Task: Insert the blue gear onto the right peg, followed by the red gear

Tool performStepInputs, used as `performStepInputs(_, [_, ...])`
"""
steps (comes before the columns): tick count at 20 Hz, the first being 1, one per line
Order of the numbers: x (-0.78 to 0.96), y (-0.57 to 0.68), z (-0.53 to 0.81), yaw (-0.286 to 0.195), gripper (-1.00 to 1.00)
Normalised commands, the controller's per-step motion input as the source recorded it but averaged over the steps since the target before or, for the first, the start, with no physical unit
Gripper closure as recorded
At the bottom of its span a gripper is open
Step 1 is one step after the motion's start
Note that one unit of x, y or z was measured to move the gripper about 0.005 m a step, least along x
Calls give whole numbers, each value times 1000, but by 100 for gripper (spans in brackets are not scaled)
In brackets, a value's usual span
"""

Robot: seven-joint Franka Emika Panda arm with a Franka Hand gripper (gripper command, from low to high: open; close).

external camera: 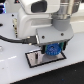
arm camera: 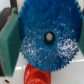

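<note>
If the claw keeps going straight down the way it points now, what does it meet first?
Probably the grey plate right under the claw, which is shut on the blue gear. The peg is hidden, and depth is unclear.

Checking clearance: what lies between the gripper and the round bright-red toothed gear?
The held flat bright-blue toothed gear; in the wrist view it overlaps the red gear at its edge.

Tool [external camera: 52,49] holding blue gear [external camera: 52,50] over plate [external camera: 35,59].

Gear [external camera: 52,49] above plate [external camera: 35,59] (2nd gear [arm camera: 36,76] beside).
</note>
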Motion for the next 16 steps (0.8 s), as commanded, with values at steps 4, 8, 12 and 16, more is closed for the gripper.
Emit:
performStepInputs(4, [73,-38,-240,0,100])
performStepInputs(8, [79,11,-181,0,100])
performStepInputs(12, [90,7,-165,0,100])
performStepInputs(16, [57,13,-138,0,100])
